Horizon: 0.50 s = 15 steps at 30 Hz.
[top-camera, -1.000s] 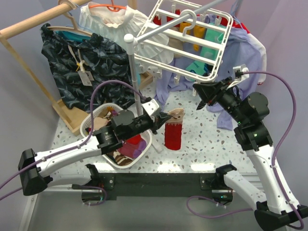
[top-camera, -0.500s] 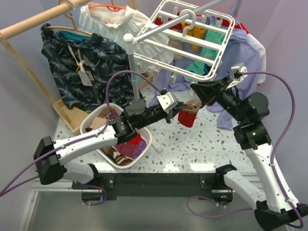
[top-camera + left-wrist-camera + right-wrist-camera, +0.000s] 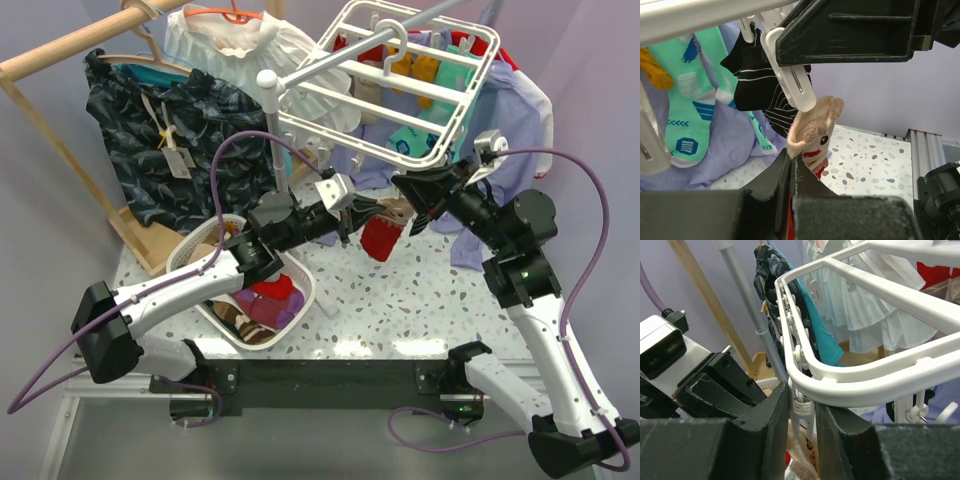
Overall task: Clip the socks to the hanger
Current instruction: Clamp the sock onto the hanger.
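Observation:
A red sock [image 3: 382, 238] with a pale tan cuff [image 3: 812, 125] hangs from my left gripper [image 3: 372, 212], which is shut on its cuff edge [image 3: 791, 159]. The cuff sits just under a white clip [image 3: 790, 75] at the near corner of the white grid hanger [image 3: 452, 128]. My right gripper [image 3: 408, 195] is shut on that clip [image 3: 803, 410], one finger on each side [image 3: 801, 396], below the hanger frame [image 3: 880, 375]. The tan cuff [image 3: 803, 468] shows right beneath the clip's lower ends. Whether the clip touches the sock I cannot tell.
A white basket [image 3: 200, 262] of mixed clothes, some red, stands at the near left. Behind it are a wooden rack [image 3: 70, 55] with a dark garment [image 3: 190, 130] and a grey pole [image 3: 268, 80]. Teal socks [image 3: 685, 110] and striped black cloth [image 3: 760, 95] hang from the hanger.
My left arm has carried the red sock, already in the air, further up and right to the clip. The right gripper and the hanger's near corner have risen slightly.

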Each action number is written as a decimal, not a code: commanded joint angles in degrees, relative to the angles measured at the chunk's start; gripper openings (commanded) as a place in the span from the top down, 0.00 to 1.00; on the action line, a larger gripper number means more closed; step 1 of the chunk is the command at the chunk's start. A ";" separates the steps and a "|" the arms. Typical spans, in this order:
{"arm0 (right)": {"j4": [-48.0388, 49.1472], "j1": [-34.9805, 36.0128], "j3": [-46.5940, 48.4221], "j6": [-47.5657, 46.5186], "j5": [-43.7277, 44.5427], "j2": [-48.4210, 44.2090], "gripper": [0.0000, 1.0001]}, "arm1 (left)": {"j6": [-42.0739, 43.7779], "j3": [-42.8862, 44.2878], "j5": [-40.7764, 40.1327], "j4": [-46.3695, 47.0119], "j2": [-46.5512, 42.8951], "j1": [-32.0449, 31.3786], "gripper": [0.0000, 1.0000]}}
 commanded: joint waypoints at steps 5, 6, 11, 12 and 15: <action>0.04 0.17 -0.46 -2.29 -4.05 1.30 0.91 | -3.76 2.54 2.29 3.55 -0.68 1.40 1.00; 0.04 0.17 -0.37 -2.37 -4.31 1.22 0.91 | -4.11 3.15 2.20 3.20 -0.50 1.49 1.00; -0.13 0.17 -0.37 -2.55 -5.11 1.22 0.92 | -7.35 3.77 1.76 2.23 0.20 2.54 1.00; -0.14 0.08 -0.28 -2.64 -5.28 1.30 0.92 | -7.89 4.03 1.67 1.97 0.20 2.72 1.00; -0.14 0.17 -0.37 -2.73 -5.81 1.39 0.92 | -9.12 5.08 1.67 0.75 0.73 2.98 1.00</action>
